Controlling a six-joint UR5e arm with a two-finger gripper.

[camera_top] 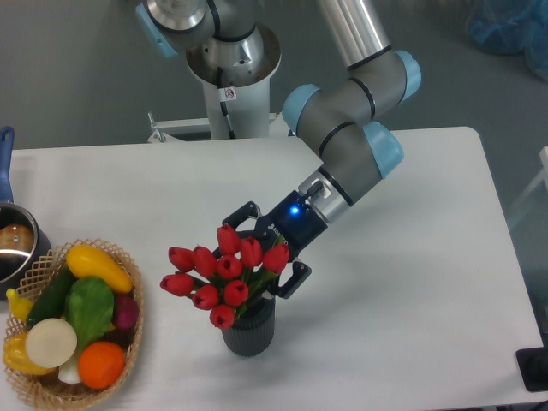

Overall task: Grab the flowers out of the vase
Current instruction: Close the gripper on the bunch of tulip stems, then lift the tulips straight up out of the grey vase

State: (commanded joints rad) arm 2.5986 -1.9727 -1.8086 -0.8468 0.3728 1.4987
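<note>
Red tulip bunch (218, 282) sits in ribbed grey vase (249, 336); your black two-finger gripper (267, 253), at 1 o'clock, spread, straddles stems. Closing and lift remain.

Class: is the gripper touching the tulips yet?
Cannot tell. In the camera view the open gripper straddles the flowers above the vase; the buds hide any contact.

Pretty bright, even overhead light here, so the white table (411, 282) looks a bit washed out with only soft faint shadows under the vase (249, 330) and basket (128, 342), a small blue LED glow on the gripper (257, 257), and everything's decently sharp throughout.
</note>
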